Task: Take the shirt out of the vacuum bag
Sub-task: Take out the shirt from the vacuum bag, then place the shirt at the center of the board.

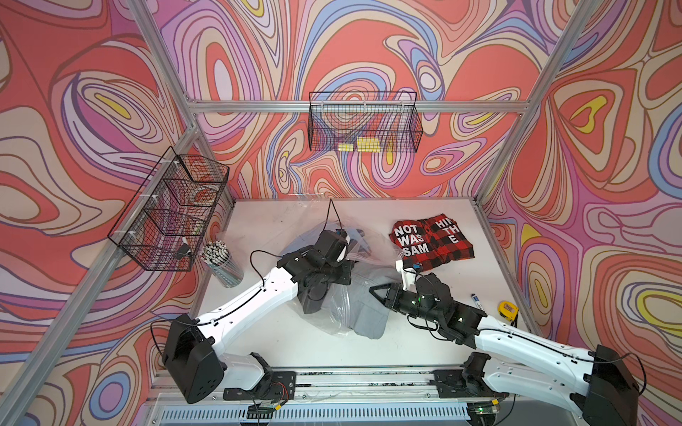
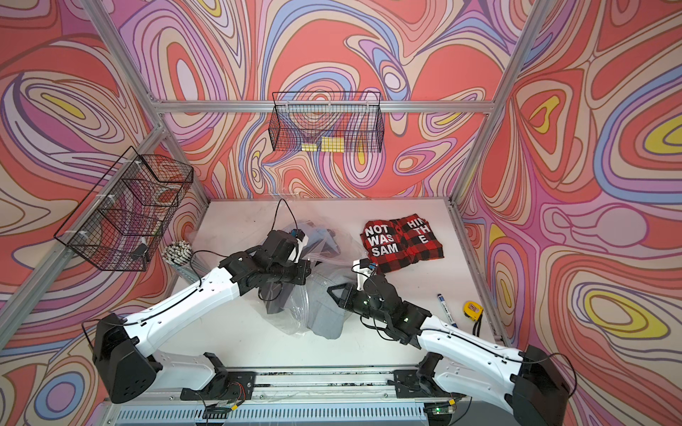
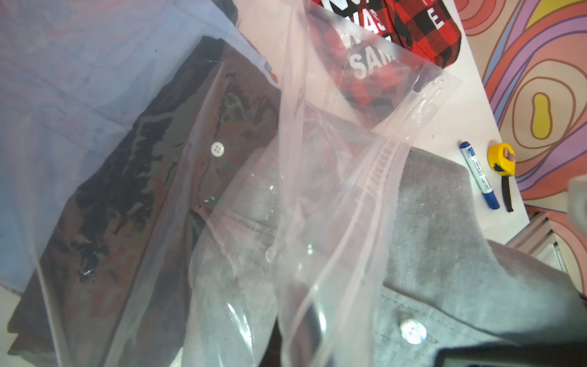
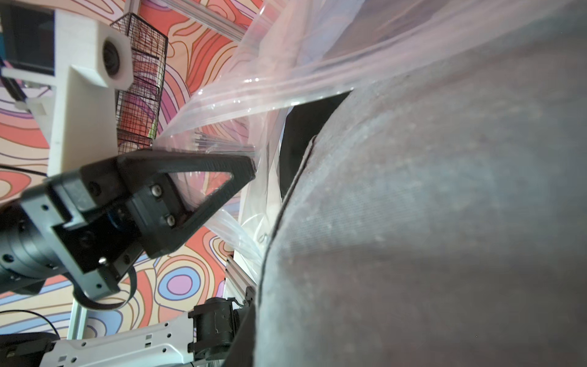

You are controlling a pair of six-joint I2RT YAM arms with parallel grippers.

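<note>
Top view: grey shirt (image 1: 366, 313) partly out of vacuum bag (image 1: 376, 245), mid-table (image 1: 280, 343). R gripper (image 1: 372, 291) at the shirt, grip can't tell.

L wrist: zip edge (image 3: 386, 159) lies across the shirt, dark shirt (image 3: 127, 197) inside.

R wrist: L gripper (image 4: 253, 166) clenched on bag plastic.

Left to do: pull the shirt clear. Room at table front; marker (image 1: 478, 302) near the right edge.

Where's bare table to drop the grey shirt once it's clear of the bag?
Best: the front strip of table between the grey shirt and the rail. Also the patch in front of the plaid shirt. Crowded: the middle, filled by the vacuum bag, and the right edge by the marker and tape measure.
</note>
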